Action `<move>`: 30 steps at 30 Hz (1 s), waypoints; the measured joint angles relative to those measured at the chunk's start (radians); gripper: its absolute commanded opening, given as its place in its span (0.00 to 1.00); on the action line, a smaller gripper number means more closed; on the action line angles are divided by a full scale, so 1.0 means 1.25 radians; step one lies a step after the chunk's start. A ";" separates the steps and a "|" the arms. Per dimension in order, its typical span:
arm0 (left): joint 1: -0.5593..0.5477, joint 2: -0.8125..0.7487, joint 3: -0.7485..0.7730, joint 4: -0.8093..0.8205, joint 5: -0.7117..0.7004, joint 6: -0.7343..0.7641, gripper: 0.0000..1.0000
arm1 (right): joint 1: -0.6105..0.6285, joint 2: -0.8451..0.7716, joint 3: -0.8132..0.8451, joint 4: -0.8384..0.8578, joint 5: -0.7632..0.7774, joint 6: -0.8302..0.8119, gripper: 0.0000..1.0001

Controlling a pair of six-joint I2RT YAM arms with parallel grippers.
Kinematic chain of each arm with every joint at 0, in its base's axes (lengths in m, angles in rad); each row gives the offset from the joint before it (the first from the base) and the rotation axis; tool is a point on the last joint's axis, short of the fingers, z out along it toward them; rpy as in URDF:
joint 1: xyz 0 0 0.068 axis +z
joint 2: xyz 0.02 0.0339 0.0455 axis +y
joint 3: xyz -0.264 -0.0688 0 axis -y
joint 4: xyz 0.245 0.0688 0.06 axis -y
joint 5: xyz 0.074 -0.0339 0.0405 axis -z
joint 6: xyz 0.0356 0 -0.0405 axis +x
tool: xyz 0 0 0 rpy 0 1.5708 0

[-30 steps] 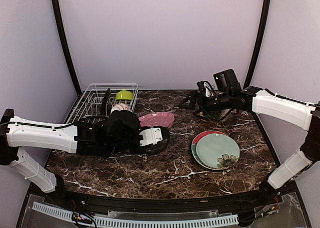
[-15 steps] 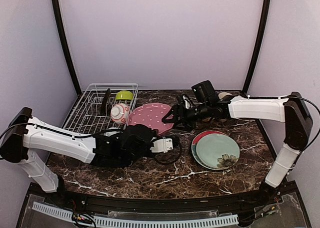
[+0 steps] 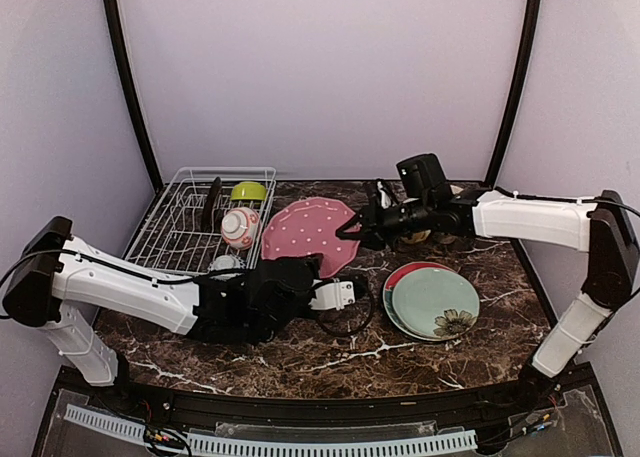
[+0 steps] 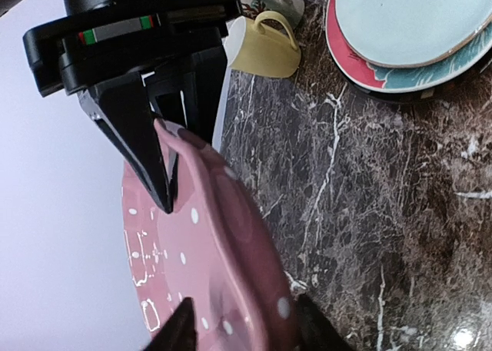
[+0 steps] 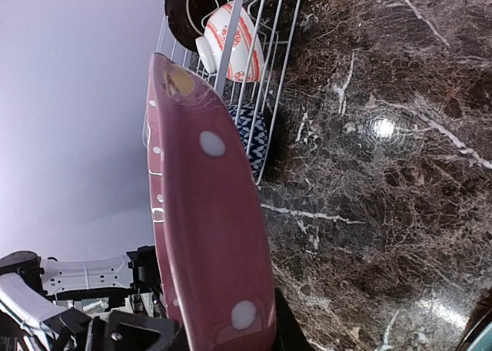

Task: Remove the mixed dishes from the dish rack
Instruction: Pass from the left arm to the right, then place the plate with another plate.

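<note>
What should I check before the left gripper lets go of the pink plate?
1. Is the right gripper shut on the rim of the pink plate? Ok, one finger is on each face.
2. Is the left gripper off the plate? Cannot tell; its fingers flank the lower edge closely.
3. Is the plate free of the rack? Cannot tell; their edges overlap from above.
4. Is the top of the plate stack bare for landing? Ok.
5. Is the yellow mug apart from the plate? Ok, it is beyond the right gripper.
</note>
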 measured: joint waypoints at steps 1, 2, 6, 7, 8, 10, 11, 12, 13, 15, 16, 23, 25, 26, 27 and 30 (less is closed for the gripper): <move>0.002 0.000 0.005 -0.007 0.002 -0.013 0.62 | 0.000 -0.013 -0.012 0.000 0.009 -0.019 0.00; 0.003 0.000 0.007 -0.009 0.009 -0.016 0.69 | -0.005 -0.025 -0.024 -0.001 0.013 -0.032 0.00; 0.005 -0.006 0.010 -0.026 0.031 -0.051 0.81 | -0.039 -0.065 -0.072 -0.008 0.026 -0.060 0.00; 0.007 -0.012 0.010 -0.030 0.037 -0.060 0.82 | -0.052 -0.075 -0.084 -0.012 0.029 -0.068 0.00; 0.008 -0.018 0.010 -0.034 0.042 -0.067 0.83 | -0.065 -0.085 -0.095 -0.016 0.035 -0.073 0.00; 0.014 -0.043 0.010 -0.040 0.057 -0.093 0.85 | -0.088 -0.109 -0.117 -0.037 0.050 -0.086 0.00; 0.020 -0.059 0.010 -0.043 0.068 -0.105 0.85 | -0.099 -0.122 -0.128 -0.049 0.058 -0.091 0.00; 0.027 -0.072 0.010 -0.046 0.076 -0.116 0.86 | -0.111 -0.136 -0.139 -0.061 0.065 -0.097 0.00; 0.040 -0.089 0.010 -0.050 0.089 -0.132 0.86 | -0.120 -0.148 -0.147 -0.071 0.071 -0.101 0.00; 0.068 -0.118 0.010 -0.056 0.108 -0.162 0.88 | -0.138 -0.184 -0.172 -0.095 0.084 -0.110 0.00; 0.092 -0.136 0.011 -0.059 0.124 -0.186 0.88 | -0.148 -0.205 -0.186 -0.108 0.088 -0.115 0.00; 0.237 -0.219 0.022 -0.072 0.181 -0.313 0.93 | -0.211 -0.333 -0.243 -0.222 0.106 -0.153 0.00; 0.272 -0.235 0.023 -0.073 0.193 -0.349 0.94 | -0.239 -0.365 -0.254 -0.262 0.117 -0.167 0.00; 0.294 -0.243 0.023 -0.074 0.198 -0.372 0.94 | -0.251 -0.382 -0.261 -0.280 0.121 -0.175 0.00; 0.307 -0.251 0.023 -0.076 0.202 -0.397 0.94 | -0.260 -0.398 -0.269 -0.294 0.124 -0.182 0.00; 0.343 -0.260 0.023 -0.079 0.212 -0.443 0.95 | -0.297 -0.454 -0.299 -0.344 0.126 -0.202 0.00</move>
